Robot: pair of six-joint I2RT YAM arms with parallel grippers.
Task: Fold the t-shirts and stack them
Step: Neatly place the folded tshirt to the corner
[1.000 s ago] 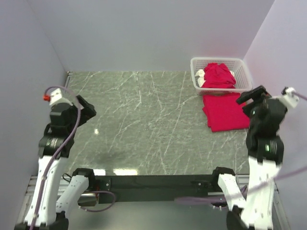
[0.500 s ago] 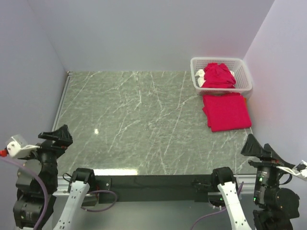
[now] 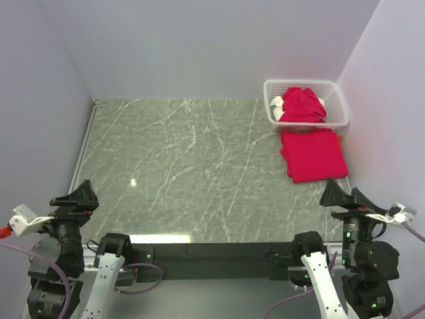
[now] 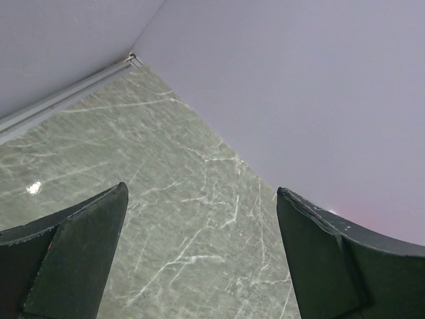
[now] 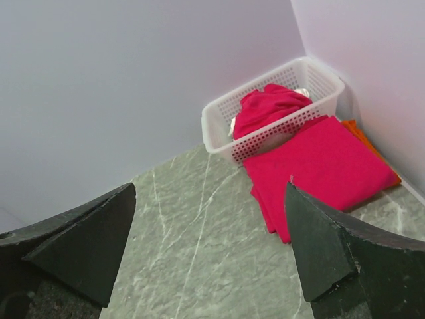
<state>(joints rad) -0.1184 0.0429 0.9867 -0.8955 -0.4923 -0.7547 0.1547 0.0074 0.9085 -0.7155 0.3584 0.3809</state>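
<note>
Marble table (image 3: 199,166), arms withdrawn: both have pulled back to the near edge, leaving the folded t-shirts (image 3: 312,155) stacked just in front of the basket (image 3: 335,119).
The left gripper (image 3: 74,197) and right gripper (image 3: 344,197) sit low over their bases, jaws spread wide and empty. A second ago the right arm hung beside the stack. That fold looks finished, and crumpled shirts (image 3: 302,104) wait in the basket.

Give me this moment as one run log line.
left end effector: open, empty | right end effector: open, empty | folded crimson shirt: beside basket, over orange shirt | bunched crimson shirt: in basket
</note>
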